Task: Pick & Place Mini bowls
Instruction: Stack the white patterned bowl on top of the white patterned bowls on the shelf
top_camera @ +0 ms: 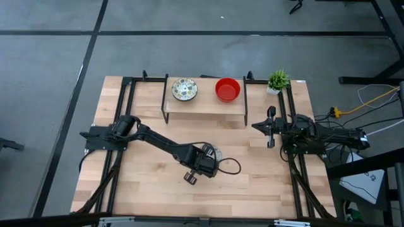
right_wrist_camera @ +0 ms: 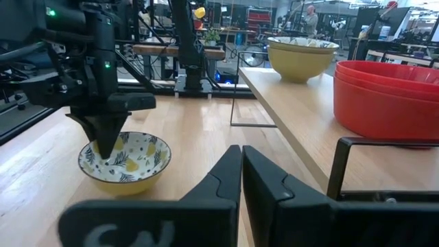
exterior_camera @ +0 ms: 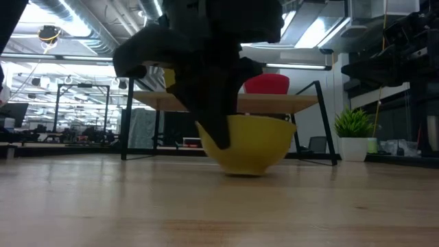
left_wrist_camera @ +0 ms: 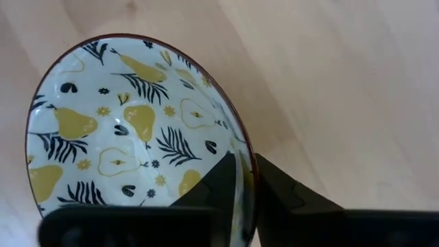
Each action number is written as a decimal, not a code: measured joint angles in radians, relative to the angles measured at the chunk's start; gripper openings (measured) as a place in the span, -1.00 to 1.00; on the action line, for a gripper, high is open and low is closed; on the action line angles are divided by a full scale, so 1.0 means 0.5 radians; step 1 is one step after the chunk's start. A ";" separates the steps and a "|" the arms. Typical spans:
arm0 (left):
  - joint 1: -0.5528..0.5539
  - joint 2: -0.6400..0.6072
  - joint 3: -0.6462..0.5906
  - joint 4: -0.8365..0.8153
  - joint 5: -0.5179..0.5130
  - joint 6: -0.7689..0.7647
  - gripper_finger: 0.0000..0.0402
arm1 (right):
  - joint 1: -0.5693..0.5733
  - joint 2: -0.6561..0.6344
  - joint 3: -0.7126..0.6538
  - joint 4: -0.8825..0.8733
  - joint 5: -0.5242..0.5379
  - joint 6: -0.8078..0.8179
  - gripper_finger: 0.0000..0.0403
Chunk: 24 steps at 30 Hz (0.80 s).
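While the right gripper (top_camera: 271, 126) waited at three o'clock on the table with its fingers pressed together and nothing between them, the left gripper (top_camera: 201, 165) stood near the middle, toward six o'clock, over a patterned bowl (left_wrist_camera: 130, 130). That bowl, cream inside with yellow pears and dark leaves, yellow outside, sat flat on the wooden table (top_camera: 265, 189). One finger reached inside its rim and the other outside, so the jaws straddled the wall narrowly; whether they pinched it or had just slackened could not be told. At twelve o'clock a low shelf (top_camera: 205, 107) carried another patterned bowl (top_camera: 184, 89) and stacked red bowls (top_camera: 228, 89), with a small potted plant (top_camera: 278, 81) at about one o'clock.

I judged the step to be either seizing or setting down this bowl at the rim. If releasing, the next move called for wider jaws and a straight lift clear of the wall; if gripping, a firm close first.
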 joint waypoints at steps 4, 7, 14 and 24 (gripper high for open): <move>-0.002 0.000 0.000 -0.002 0.060 -0.016 -0.72 | 0.000 0.000 0.001 0.000 0.000 0.000 -0.91; -0.013 0.000 0.000 -0.002 0.044 -0.016 -0.64 | 0.000 0.000 0.001 0.000 0.000 0.000 -0.91; -0.033 -0.030 0.013 -0.038 -0.044 0.022 -0.47 | 0.000 0.000 0.000 0.001 0.000 0.000 -0.91; -0.042 -0.096 0.037 -0.156 -0.046 -0.033 -0.45 | 0.000 0.000 0.000 0.000 -0.001 0.000 -0.91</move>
